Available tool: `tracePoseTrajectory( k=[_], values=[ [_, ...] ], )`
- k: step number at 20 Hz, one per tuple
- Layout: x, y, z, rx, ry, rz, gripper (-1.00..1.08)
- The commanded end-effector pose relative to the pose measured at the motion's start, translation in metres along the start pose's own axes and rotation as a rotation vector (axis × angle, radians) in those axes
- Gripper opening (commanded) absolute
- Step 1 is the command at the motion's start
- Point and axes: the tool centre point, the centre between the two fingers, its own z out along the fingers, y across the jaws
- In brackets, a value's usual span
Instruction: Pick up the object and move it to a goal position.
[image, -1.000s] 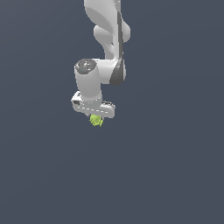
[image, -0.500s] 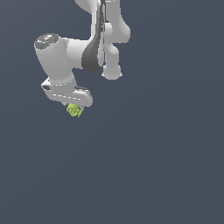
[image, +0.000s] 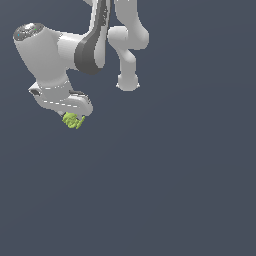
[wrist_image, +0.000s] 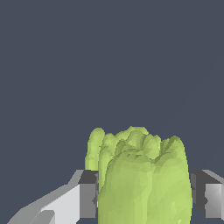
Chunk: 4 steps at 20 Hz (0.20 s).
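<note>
The gripper (image: 74, 119) had its jaws closed on the lime-green lumpy object (image: 73, 121), lifted clear (pickup seemed done). Carrying it to the goal, which was not visible, remained.

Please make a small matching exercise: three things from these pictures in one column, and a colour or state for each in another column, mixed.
Things:
1. object
2. hand
3. arm joint band

Descriptions:
A. dark grey
B. lime green, lumpy
C. white, closed on something

Pairs: 1-B, 2-C, 3-A
</note>
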Motion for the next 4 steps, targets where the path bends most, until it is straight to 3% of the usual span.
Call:
tracePoseTrajectory(
  k=[1,4],
  values=[
    [0.0008,0.0007,-0.0007,0.0,-0.001,-0.002,-1.0],
    [0.0009,-0.0018,0.0011,0.0,-0.001,-0.002,-1.0]
  ],
)
